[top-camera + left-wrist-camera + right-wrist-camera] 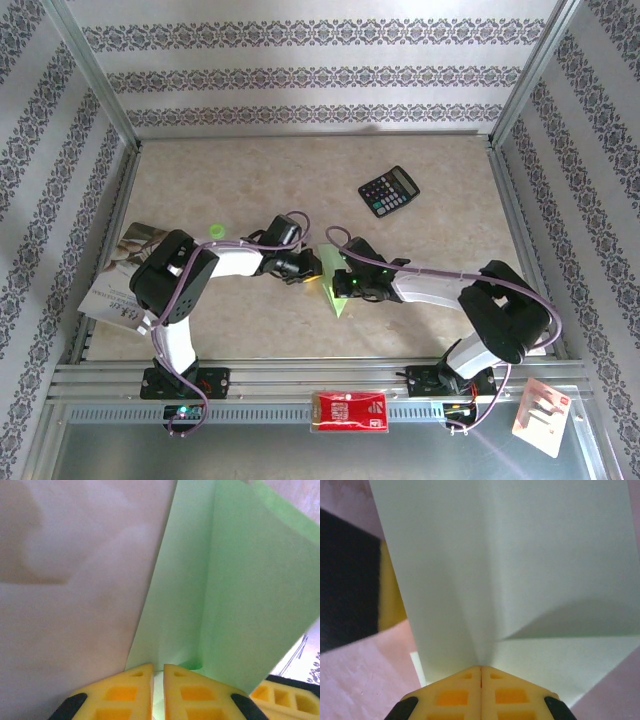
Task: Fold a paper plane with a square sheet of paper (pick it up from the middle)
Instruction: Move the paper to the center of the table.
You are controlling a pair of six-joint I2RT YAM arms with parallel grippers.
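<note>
**Gripping a folded green sheet with the right gripper, mid-table**

Seen from above, a beige table (250, 180) sits inside patterned walls. A black calculator (390, 190) lies toward the far right, well apart from the arms. A tiny round green dot (216, 231) rests near the left arm's elbow, and an open magazine (125, 275) lies at the left edge. A red-and-white packet (350, 410) sits on the metal rail between the two bases, and a white card (540, 415) lies at the near right. None of these lie between the grippers.

The green paper (337, 302), folded to a point that aims toward the near edge, is at the middle of the table, where both arms meet. The left gripper (310, 267) reaches it from the left and the right gripper (336, 284) from the right.

In the left wrist view, the yellow fingers (135, 690) stand almost together, with a sliver of the paper in the narrow slit. The creased sheet rises beyond them. In the right wrist view, the fingers (505, 695) are pressed together, and the paper fans up out of their tips.
</note>
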